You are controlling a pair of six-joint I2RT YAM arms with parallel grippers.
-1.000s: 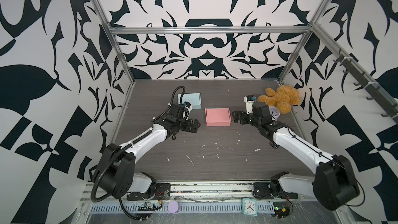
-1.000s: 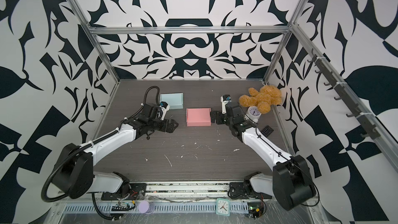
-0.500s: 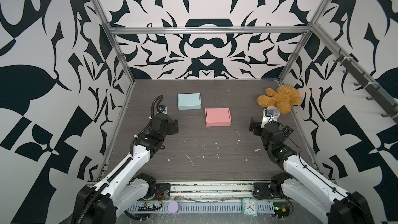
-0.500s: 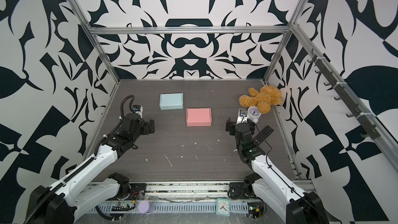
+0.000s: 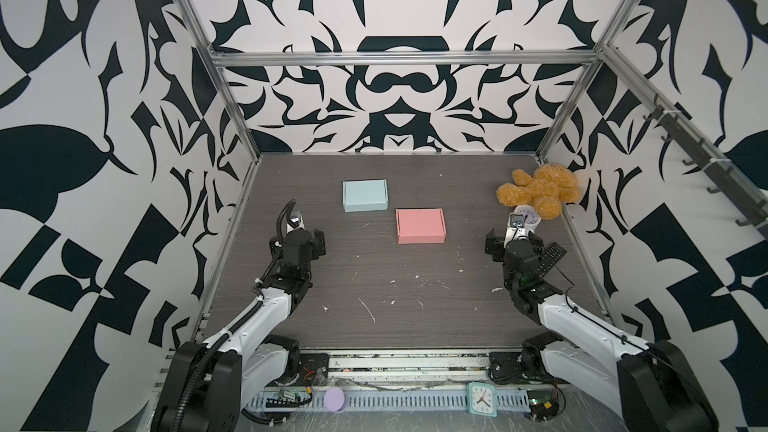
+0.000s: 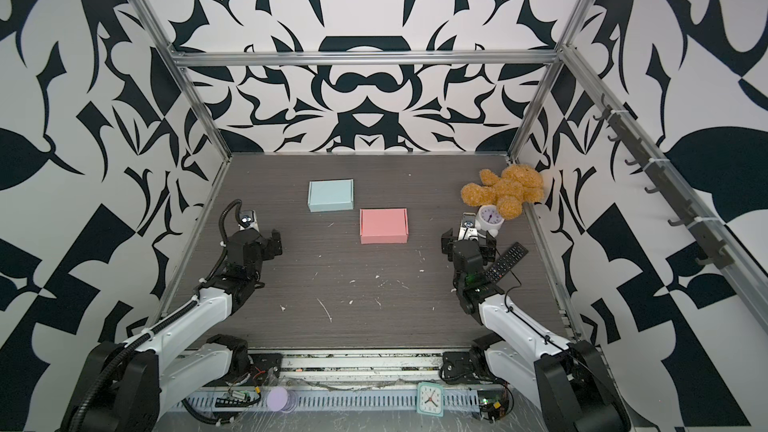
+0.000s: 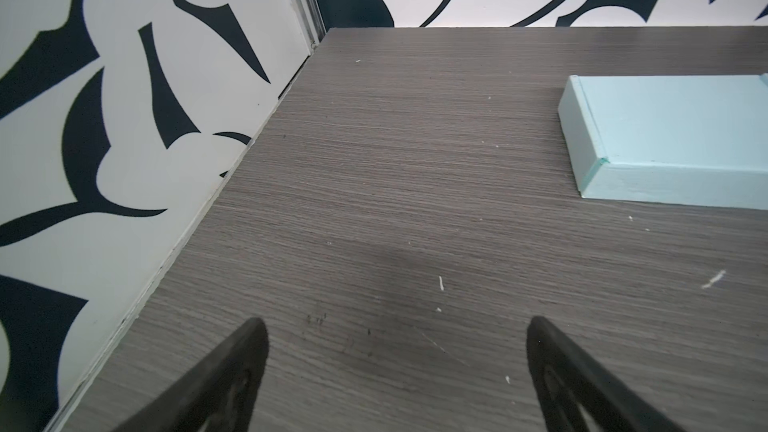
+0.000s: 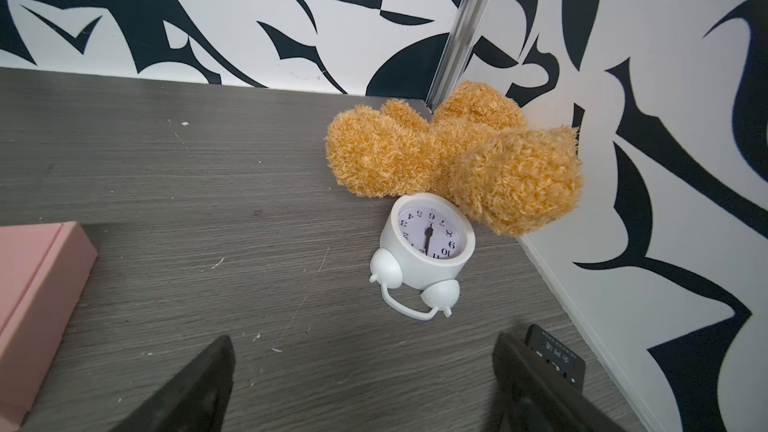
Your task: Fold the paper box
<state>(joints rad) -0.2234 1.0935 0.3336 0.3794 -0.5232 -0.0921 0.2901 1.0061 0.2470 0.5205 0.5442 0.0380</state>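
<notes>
Black-and-white patterned walls enclose a dark wood-grain bench (image 5: 374,284) strewn with small white scraps. Near its middle lies the pink paper box (image 5: 420,225), closed and flat on the bench, with nothing touching it. Behind the pink box and to its left, close but apart, lies a light blue paper box (image 5: 365,195), likewise closed. Well to the left of the pink box and a little nearer the front, the left fingers (image 5: 297,241) hover over bare bench, spread wide with nothing between them. The left wrist view shows only wood grain in the gap. Well to the right of the pink box, the right fingers (image 5: 513,243) stand just as wide apart and hold nothing. Farther right of the pink box, a white alarm clock (image 8: 428,238) lies tipped with its face up, against a tan teddy bear (image 8: 453,160) slumped in the back corner by the wall. A black remote control (image 6: 506,261) lies just beside the right fingers, on the side away from the pink box. In front of the pink box, off the bench on the front rail, sit a small green clock (image 5: 482,398) and a purple disc (image 5: 335,398).
</notes>
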